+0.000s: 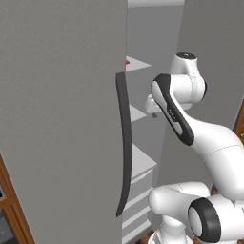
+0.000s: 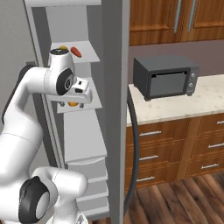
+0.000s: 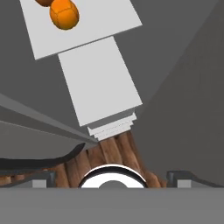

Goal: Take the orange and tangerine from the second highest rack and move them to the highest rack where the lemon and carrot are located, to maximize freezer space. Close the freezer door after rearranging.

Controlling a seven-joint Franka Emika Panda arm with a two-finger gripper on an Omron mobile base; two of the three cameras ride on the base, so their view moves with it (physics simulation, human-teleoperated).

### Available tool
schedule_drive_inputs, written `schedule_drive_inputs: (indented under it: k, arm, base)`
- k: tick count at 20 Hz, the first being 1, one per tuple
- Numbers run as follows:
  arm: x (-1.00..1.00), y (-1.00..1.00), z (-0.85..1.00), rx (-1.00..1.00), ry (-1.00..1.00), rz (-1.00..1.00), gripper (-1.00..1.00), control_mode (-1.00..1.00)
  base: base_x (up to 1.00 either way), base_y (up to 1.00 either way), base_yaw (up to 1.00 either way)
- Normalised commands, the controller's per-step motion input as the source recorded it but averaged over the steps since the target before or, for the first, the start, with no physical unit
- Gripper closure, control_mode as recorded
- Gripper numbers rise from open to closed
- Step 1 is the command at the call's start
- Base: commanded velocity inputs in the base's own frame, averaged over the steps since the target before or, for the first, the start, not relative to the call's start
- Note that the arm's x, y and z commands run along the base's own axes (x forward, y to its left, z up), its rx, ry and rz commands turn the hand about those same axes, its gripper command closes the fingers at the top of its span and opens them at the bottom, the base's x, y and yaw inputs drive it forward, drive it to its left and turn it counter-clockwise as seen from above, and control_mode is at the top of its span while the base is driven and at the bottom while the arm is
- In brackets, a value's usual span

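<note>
We find the orange [image 3: 64,14] on the second rack [image 3: 87,30], ungrasped. Our tool [image 3: 112,174] is out in front of the rack, short of it, spread, holding nothing. Fetching is in hand; next, tilt and reach forward to the orange.

freezer [image 2: 114,109]: matte grey outside and in
freezer door [image 1: 57,119]: plain matte grey panel, its curved handle [image 1: 125,143] dark grey
highest rack [image 2: 89,53]: pale grey; on it a red-orange carrot [image 2: 76,52] and a yellow lemon [image 2: 64,47]
second highest rack [image 3: 100,22]: pale grey, almost white in the hand view
orange [image 3: 64,14]: bright orange with thin darker seams
drawers [image 2: 87,168]: pale grey
arm [image 1: 209,143]: white with black joints
toaster oven [image 2: 165,76]: dark grey
counter [image 2: 183,103]: cream, lightly speckled
cabinets [image 2: 175,148]: reddish-brown wood, silver handles
floor [image 2: 183,201]: dark brown planks
</note>
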Motion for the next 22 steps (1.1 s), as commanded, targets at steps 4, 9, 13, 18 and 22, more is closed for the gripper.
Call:
schedule_drive_inputs:
  k: [4, 9, 13, 18, 22]
  arm:
    - [0.59, 0.17, -0.26, 0.09, -0.03, 0.02, -1.00, -1.00]
    - [0.51, 0.23, -0.26, 0.03, -0.02, 0.17, -1.00, -1.00]
    - [0.30, 0.21, -0.18, 0.00, -0.14, 0.29, -1.00, -1.00]
    - [0.22, 0.05, -0.12, 0.00, -0.22, 0.39, -1.00, -1.00]
    - [0.16, 0.08, -0.01, -0.06, -0.12, 0.39, -1.00, -1.00]
  base:
    - [0.00, 0.00, 0.00]
    - [0.00, 0.00, 0.00]
    - [0.00, 0.00, 0.00]
    - [0.00, 0.00, 0.00]
    - [0.00, 0.00, 0.00]
